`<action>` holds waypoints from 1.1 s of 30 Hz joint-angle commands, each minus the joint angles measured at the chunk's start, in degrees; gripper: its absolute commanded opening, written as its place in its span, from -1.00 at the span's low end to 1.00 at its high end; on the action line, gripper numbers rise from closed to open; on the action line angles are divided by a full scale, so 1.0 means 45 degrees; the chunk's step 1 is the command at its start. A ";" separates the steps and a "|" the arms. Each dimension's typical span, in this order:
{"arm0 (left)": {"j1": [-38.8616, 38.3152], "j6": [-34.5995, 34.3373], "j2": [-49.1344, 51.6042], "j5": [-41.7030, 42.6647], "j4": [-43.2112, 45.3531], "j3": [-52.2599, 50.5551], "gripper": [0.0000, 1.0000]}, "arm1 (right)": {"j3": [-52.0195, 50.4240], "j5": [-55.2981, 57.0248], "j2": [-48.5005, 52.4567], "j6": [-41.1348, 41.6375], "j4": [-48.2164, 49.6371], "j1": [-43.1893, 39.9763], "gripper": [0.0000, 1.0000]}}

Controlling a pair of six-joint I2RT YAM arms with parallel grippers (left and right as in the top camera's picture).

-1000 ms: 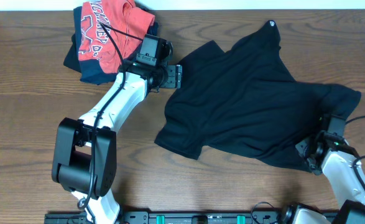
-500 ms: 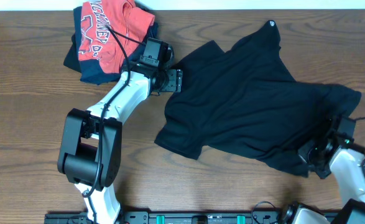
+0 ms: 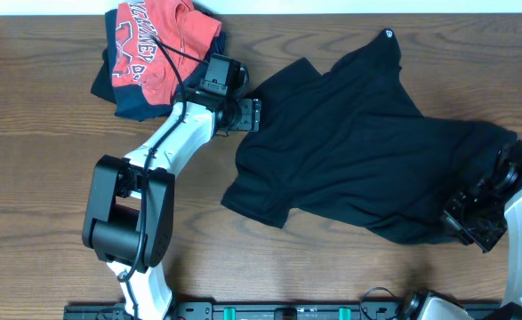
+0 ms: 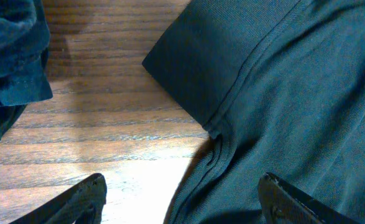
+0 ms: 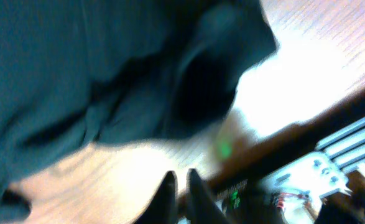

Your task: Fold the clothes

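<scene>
The black T-shirt (image 3: 349,151) is lying spread on the table (image 3: 47,196), stretching diagonally between both tools. The left tool (image 3: 250,114), spread wide, is hovering beside its upper-left sleeve. The right tool (image 3: 472,224), pressed together, is rising over the lower-right hem, apparently pinching nothing, though that view is blurred.

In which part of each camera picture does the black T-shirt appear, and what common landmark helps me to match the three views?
Overhead: black T-shirt lies spread from the centre to the right edge.
Left wrist: black T-shirt fills the right side, its sleeve reaching toward upper left.
Right wrist: black T-shirt, blurred, covers the upper left.
Shared landmark: the brown wooden table under it.
</scene>
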 commanded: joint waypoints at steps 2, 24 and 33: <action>-0.0049 -0.0112 0.0049 0.0019 0.0078 0.0034 0.59 | 0.0019 -0.1617 -0.0063 -0.0398 -0.0797 -0.0083 -0.98; -0.1729 0.2832 0.0049 -0.0180 -0.2001 0.1642 0.54 | 0.0520 -0.1812 0.0398 -0.2739 0.4765 0.1540 0.62; -0.1841 0.2817 0.0068 -0.0787 -0.4872 0.1647 0.52 | 0.1744 -0.1875 0.2317 -0.3128 0.5974 0.2302 0.63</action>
